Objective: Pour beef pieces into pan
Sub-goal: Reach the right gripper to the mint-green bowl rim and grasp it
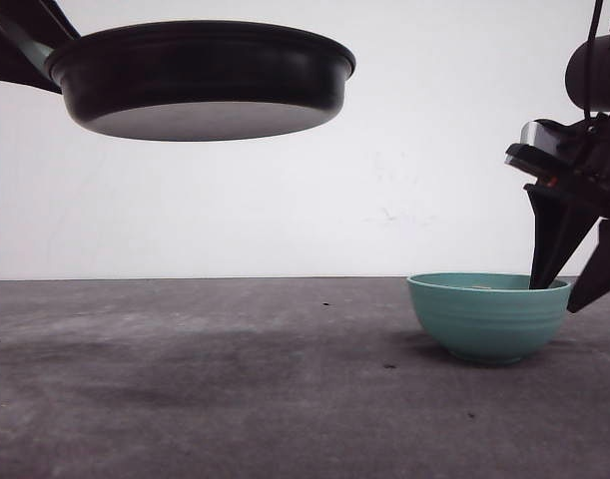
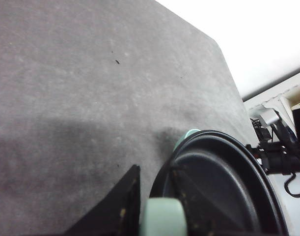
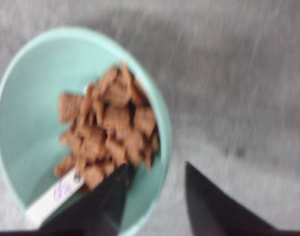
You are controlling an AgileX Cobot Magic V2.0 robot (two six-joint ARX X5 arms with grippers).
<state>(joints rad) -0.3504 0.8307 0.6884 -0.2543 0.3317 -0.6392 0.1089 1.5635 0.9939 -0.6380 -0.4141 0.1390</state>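
Observation:
The black pan [image 1: 200, 75] hangs high over the table's left side. My left gripper [image 2: 155, 189] is shut on its mint-green handle [image 2: 162, 216], and the pan's inside [image 2: 223, 191] looks bare. The beef pieces [image 3: 110, 130] are heaped in a teal ribbed bowl [image 1: 487, 317] on the table at the right. My right gripper [image 3: 156, 167] is open and straddles the bowl's near rim [image 3: 162, 147]. One finger [image 3: 103, 201] reaches inside beside the beef, the other [image 3: 208, 206] stays outside. In the front view the right gripper [image 1: 556, 294] comes down from the right onto the bowl's rim.
The grey table [image 1: 205, 379] stretches wide to the left of the bowl, under the raised pan. A white scrap with blue marks [image 3: 54, 196] lies in the bowl by the beef. The table's far edge [image 2: 223, 54] meets a white wall.

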